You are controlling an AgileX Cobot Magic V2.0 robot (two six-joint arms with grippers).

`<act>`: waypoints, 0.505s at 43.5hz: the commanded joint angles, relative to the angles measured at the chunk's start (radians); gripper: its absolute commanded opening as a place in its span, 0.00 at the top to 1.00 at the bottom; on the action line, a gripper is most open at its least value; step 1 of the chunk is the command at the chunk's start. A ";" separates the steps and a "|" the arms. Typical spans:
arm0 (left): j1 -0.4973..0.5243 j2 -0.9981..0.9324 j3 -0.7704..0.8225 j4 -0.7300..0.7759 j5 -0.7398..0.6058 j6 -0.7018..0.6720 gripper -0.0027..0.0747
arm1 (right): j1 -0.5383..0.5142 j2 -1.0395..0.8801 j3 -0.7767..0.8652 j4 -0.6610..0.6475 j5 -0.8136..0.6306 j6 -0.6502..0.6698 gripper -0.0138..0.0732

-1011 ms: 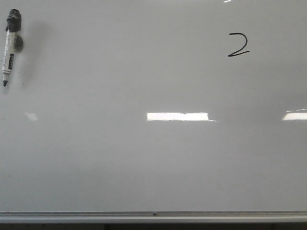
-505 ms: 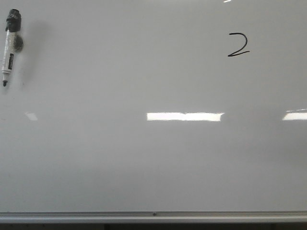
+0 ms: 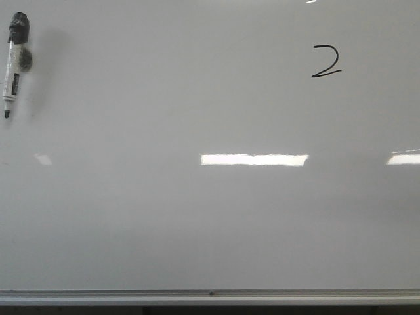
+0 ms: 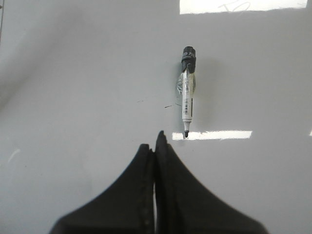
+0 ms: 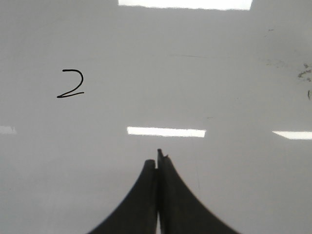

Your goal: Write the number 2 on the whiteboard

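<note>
I see number 2 [image 3: 326,62] done on whiteboard [image 3: 210,216]; marker [image 3: 12,62] stuck upper left; left gripper [image 4: 155,141] and right gripper [image 5: 158,158] both clenched, empty.

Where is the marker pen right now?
In the front view, the white marker pen with a black cap hangs tip-down at the upper left of the glossy white whiteboard, far across from the black hand-drawn number 2 at the upper right.

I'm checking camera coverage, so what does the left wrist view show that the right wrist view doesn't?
Only the left wrist view shows the marker stuck to the board, tip uncapped, beyond the shut left gripper. Only the right wrist view shows the number 2 and the shut right gripper. Both show the whiteboard with bright light reflections.
</note>
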 commanded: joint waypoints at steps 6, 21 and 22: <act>-0.007 -0.014 0.006 -0.011 -0.087 0.000 0.99 | 0.001 -0.019 -0.015 0.004 -0.087 0.001 0.92; -0.007 -0.014 0.006 -0.011 -0.087 0.000 0.99 | 0.001 -0.019 -0.015 0.004 -0.087 0.001 0.92; -0.007 -0.014 0.006 -0.011 -0.087 0.000 0.99 | 0.001 -0.019 -0.015 0.004 -0.087 0.001 0.92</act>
